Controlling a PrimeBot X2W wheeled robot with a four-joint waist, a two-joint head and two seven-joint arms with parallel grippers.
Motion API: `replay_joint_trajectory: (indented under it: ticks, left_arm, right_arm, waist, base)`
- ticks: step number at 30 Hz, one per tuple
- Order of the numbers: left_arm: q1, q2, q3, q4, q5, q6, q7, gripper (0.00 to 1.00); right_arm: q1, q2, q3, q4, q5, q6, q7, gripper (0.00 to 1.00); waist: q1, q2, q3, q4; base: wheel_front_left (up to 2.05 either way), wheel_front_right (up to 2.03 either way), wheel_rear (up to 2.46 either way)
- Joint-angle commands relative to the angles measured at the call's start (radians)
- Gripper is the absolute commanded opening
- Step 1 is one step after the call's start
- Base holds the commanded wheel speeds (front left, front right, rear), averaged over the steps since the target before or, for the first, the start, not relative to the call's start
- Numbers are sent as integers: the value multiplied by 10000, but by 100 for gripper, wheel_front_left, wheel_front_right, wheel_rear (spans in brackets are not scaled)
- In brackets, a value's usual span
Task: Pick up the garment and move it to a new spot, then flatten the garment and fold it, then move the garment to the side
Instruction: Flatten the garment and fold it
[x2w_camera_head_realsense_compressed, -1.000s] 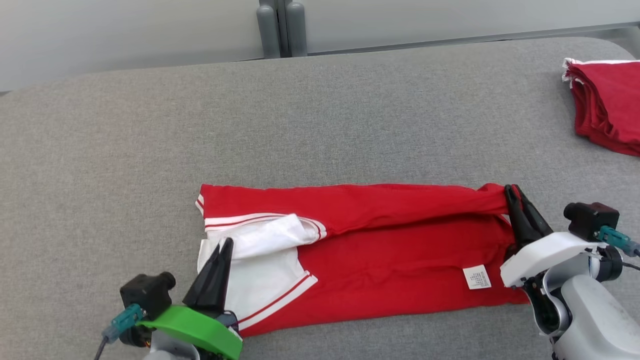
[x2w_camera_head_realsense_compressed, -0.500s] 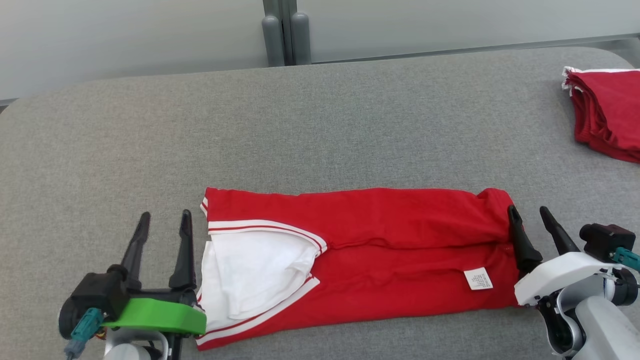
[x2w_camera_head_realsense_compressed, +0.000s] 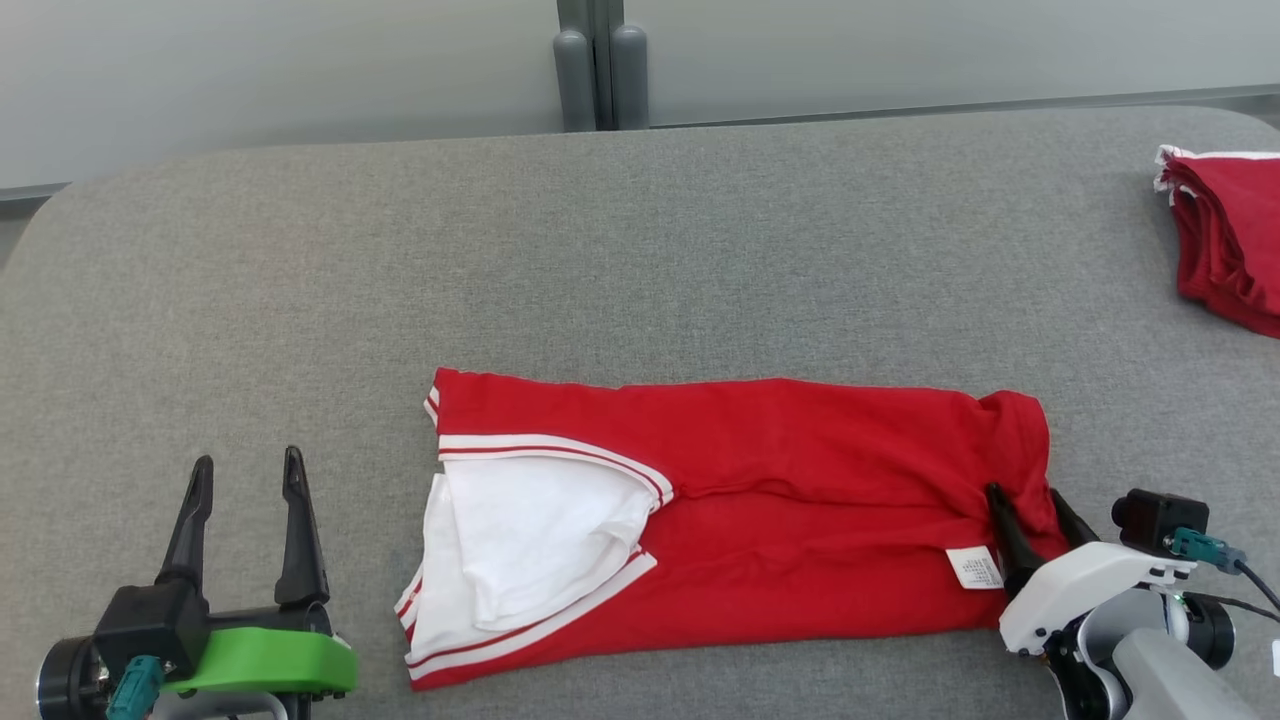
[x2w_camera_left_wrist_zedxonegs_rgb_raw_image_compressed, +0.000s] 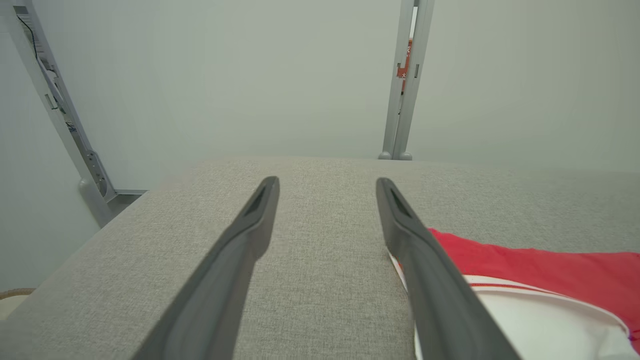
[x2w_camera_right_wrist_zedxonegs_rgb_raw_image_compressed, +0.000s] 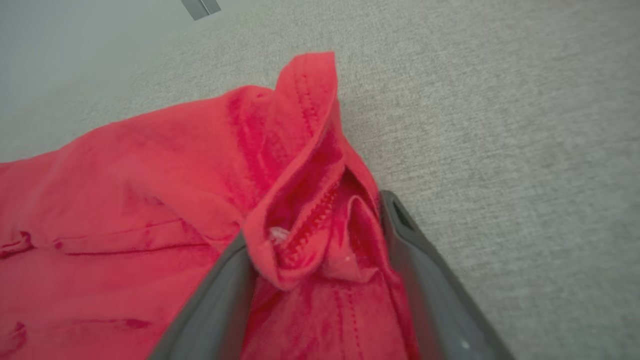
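The left gripper (x2w_camera_head_realsense_compressed: 248, 458) has its fingers spread, near the white end of the folded red shirt (x2w_camera_head_realsense_compressed: 800, 500). The right gripper (x2w_camera_head_realsense_compressed: 1024, 492), fingers also apart, straddles the bunched hem. The shirt lies on the gray table (x2w_camera_head_realsense_compressed: 700, 250), toward its front.

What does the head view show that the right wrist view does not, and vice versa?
Head view adds: the open left end effector above the bare grey table, a white panel on the garment, a second red pile at far right. Right wrist view adds: a raised stitched hem fold between the fingers of the open right end effector. Both share: the garment, the table, the right end effector.
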Motion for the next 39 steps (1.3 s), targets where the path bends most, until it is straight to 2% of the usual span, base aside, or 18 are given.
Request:
replay_joint_trajectory:
  ticks: [1, 2, 7, 10, 14, 19, 27, 39]
  left_arm:
    - [193, -64, 74, 43, 186, -100, 0, 100]
    - [209, -81, 125, 82, 212, -133, 0, 100]
    - [266, -124, 345, 178, 376, -236, 1, 100]
    - [283, -144, 451, 226, 459, -315, 0, 100]
    - [354, -157, 512, 194, 487, -344, 1, 100]
    - [472, -162, 550, 194, 396, -379, 0, 100]
    - [613, -162, 491, 206, 275, -275, 1, 100]
    - [524, -159, 380, 371, 205, -306, 0, 100]
  right_arm:
    - [-57, -32, 78, 138, 171, -14, -36, 25]
    - [-58, -19, 149, 205, 241, -14, -44, 0]
    - [-187, -343, 104, 340, 575, -20, -143, 0]
    - [-283, -815, -273, 478, 752, -18, -167, 0]
    - [-301, -1392, -822, 586, 662, -18, -171, 0]
    - [-267, -1679, -1160, 370, 362, -18, -173, 0]
    - [-114, -1039, -843, -790, -22, -15, -170, 0]
    - [90, 391, 1052, -2742, -172, -14, 157, 0]
  waist:
    - [1, 0, -35, 37]
    - [1, 0, -52, 44]
    - [1, 0, -177, -49]
    - [1, 0, -360, -107]
    - [1, 0, -503, -143]
    - [1, 0, -673, -219]
    - [1, 0, -823, -270]
    - [1, 0, -872, 113]
  base:
    - [0, 0, 0]
    - [0, 0, 0]
    - [0, 0, 0]
    - [0, 0, 0]
    - [0, 0, 0]
    - [0, 0, 0]
    - [0, 0, 0]
    - [0, 0, 0]
